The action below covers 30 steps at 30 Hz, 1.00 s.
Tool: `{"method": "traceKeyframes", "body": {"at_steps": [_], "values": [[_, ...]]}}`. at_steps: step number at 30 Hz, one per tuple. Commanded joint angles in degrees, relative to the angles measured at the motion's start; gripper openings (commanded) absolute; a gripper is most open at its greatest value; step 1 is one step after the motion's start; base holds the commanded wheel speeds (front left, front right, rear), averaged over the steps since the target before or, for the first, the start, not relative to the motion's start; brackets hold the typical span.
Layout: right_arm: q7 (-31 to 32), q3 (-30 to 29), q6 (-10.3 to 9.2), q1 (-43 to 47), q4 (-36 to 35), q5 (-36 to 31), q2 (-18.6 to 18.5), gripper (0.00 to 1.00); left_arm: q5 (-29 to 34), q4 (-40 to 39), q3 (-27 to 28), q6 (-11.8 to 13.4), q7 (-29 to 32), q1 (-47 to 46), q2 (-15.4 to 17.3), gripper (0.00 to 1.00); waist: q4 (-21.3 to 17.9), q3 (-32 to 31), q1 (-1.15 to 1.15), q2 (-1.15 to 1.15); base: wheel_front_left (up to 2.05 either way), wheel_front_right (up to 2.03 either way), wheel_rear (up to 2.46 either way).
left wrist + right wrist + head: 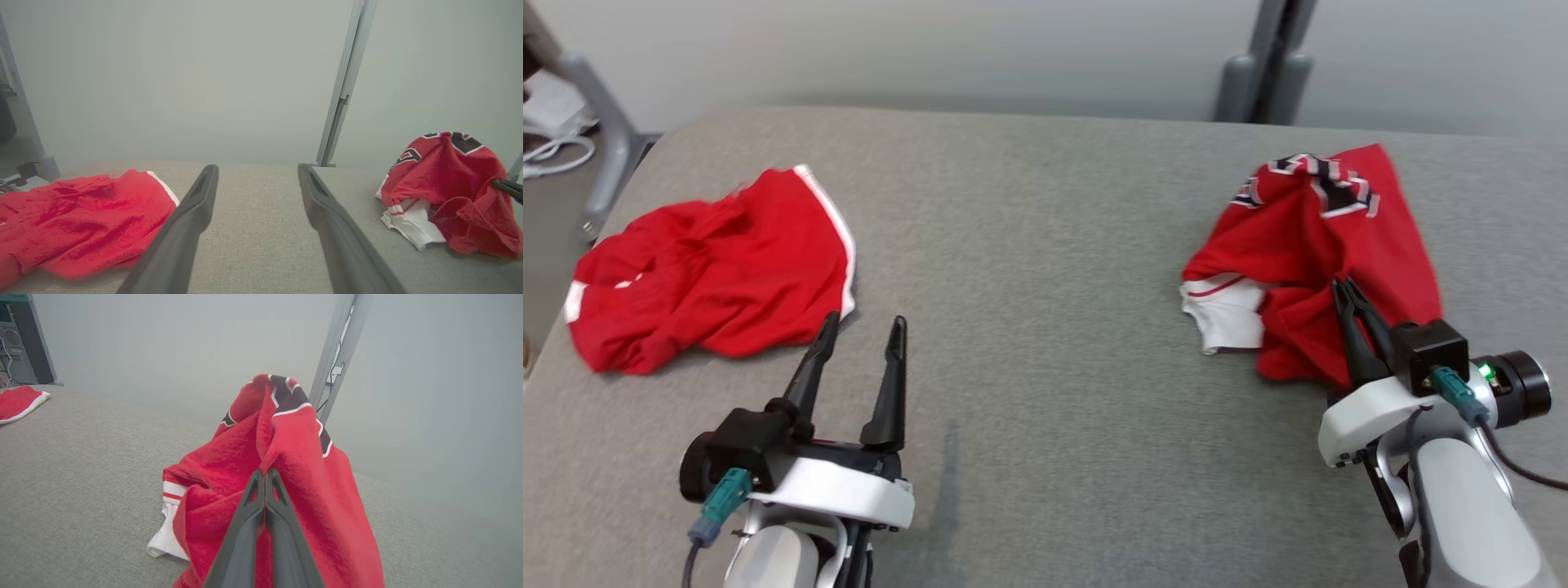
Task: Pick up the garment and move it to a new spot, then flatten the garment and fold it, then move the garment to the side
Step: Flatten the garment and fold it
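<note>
The garment (1307, 237), a crumpled red jersey with black-and-white lettering and a white hem, lies at the right of the grey table (1045, 245). My right gripper (1343, 286) is shut on a raised fold at its near side. In the right wrist view the closed fingertips (264, 471) pinch the red cloth of the garment (302, 457), which peaks above them. My left gripper (864, 321) stands open and empty above the table, just right of a second red garment (719, 269) with white trim. The left wrist view shows the open left gripper (257, 167), with the garment (445, 171) at the right.
The second red garment (73, 220) lies near the table's left edge. A grey post (1270, 61) rises behind the table's far edge. A grey stand leg (605, 122) and white cables (551, 151) are off the left side. Bare grey cloth lies between the two garments.
</note>
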Motion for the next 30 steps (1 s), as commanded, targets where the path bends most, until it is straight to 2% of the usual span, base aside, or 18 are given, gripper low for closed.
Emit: {"method": "traceKeyframes", "body": {"at_steps": [1, 6, 12, 15, 18, 19, 20, 21, 22, 26, 30], "values": [[0.0, 0.7, -0.02, 0.6, -1.3, -2.1, -0.5, 0.00, -0.6, -0.3, 1.2, 0.5, 0.0, 0.5, 0.2, 1.00, -3.0, -2.3, 0.00, 0.00, 0.00, 0.00, 0.00], [0.0, 3.1, -0.01, 0.9, -5.1, -5.3, -4.3, 0.00, 0.5, -0.8, 3.4, 0.4, 0.0, 1.7, 0.2, 1.00, -8.6, -4.6, 0.00, 0.00, 0.00, 0.00, 0.00], [0.0, 2.4, -0.01, 1.7, -7.5, -5.4, -10.1, 0.00, -0.6, -1.2, 2.7, 0.8, 0.0, 1.8, 0.2, 1.00, -12.6, -5.5, 0.00, 0.00, 0.00, 0.00, 0.00], [0.0, 0.7, -0.01, 2.2, -6.4, -5.8, -12.5, 0.00, -0.8, -1.2, 1.9, 1.2, 0.0, 1.9, 0.2, 1.00, -13.6, -5.8, 0.00, 0.00, 0.00, 0.00, 0.00], [1.5, -0.6, -0.01, 2.6, -1.6, -5.2, -13.5, 0.00, -1.2, -1.2, 1.4, 1.4, 0.0, 1.8, 0.2, 1.00, -14.0, -6.0, 0.00, 0.00, 0.00, 0.00, 0.00], [2.9, -1.0, -0.01, 2.4, 0.3, -4.9, -13.9, 0.04, -1.3, -1.2, 1.2, 1.4, 0.0, 1.8, 0.2, 1.00, -14.0, -6.1, 0.00, 0.00, 0.00, 0.00, 0.00], [3.6, -1.3, -0.01, 2.2, 1.9, -4.7, -14.3, 0.24, -1.4, -1.1, 1.1, 1.5, 0.0, 1.8, 0.2, 1.00, -14.0, -6.2, 0.00, 0.00, 0.00, 0.00, 0.00], [4.1, -1.7, -0.01, 1.9, 3.3, -4.7, -14.5, 0.89, -1.4, -1.1, 0.9, 1.4, 0.0, 1.7, 0.2, 1.00, -14.0, -6.3, 0.00, 0.00, 0.00, 0.00, 0.00], [4.5, -2.0, -0.01, 1.7, 4.5, -4.5, -14.2, 1.00, -1.4, -1.0, 0.7, 1.4, 0.0, 1.7, 0.2, 1.00, -13.9, -6.3, 0.00, 0.00, 0.00, 0.00, 0.00], [3.8, -2.5, -0.01, 1.3, 6.8, -4.1, -12.9, 1.00, -1.4, -0.9, 0.3, 1.3, 0.0, 1.9, 0.2, 1.00, -13.6, -6.5, 0.00, 0.00, 0.00, 0.00, 0.00], [0.7, -3.4, -0.01, 0.8, 5.7, -1.0, -9.2, 1.00, -1.0, -0.6, 0.3, 1.0, 0.0, 2.4, 0.2, 1.00, -13.1, -6.8, 0.00, 0.00, 0.00, 0.00, 0.00]]}}
